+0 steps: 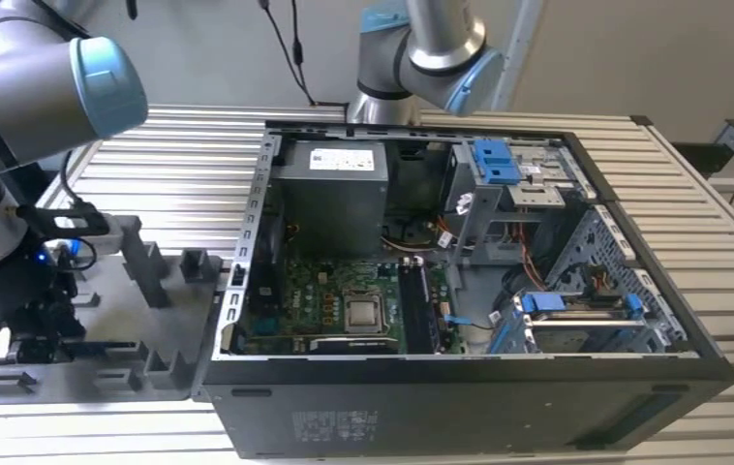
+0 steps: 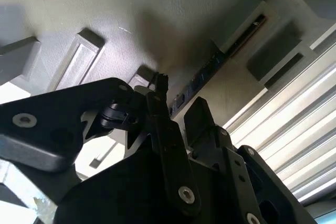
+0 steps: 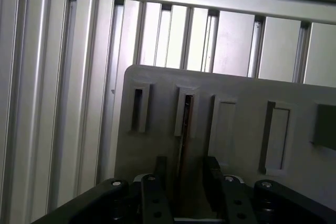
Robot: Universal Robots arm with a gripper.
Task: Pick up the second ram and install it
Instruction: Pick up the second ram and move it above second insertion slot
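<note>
Pointing: the second ram (image 3: 185,124), a slim dark green-black memory stick, stands on its long edge in a narrow slot. Its long axis lies flat along the plate and runs in between the fingers.
Look: a thin dark strip with black chips along its face in the second wrist view (image 2: 212,65).
Gripper: the black two-finger gripper (image 3: 185,165) is spread, one finger on each side of the ram, with a gap showing on both sides.
Fixture: a grey plastic plate (image 3: 241,85) with raised slotted blocks, on a ribbed aluminium table (image 3: 63,77).
Beyond: an open black computer case (image 1: 471,407), at the exterior view's right of the plate.

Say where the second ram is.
The second ram stands in a fixture slot at the exterior view's left, inside the open pincer in the first wrist view.
</note>
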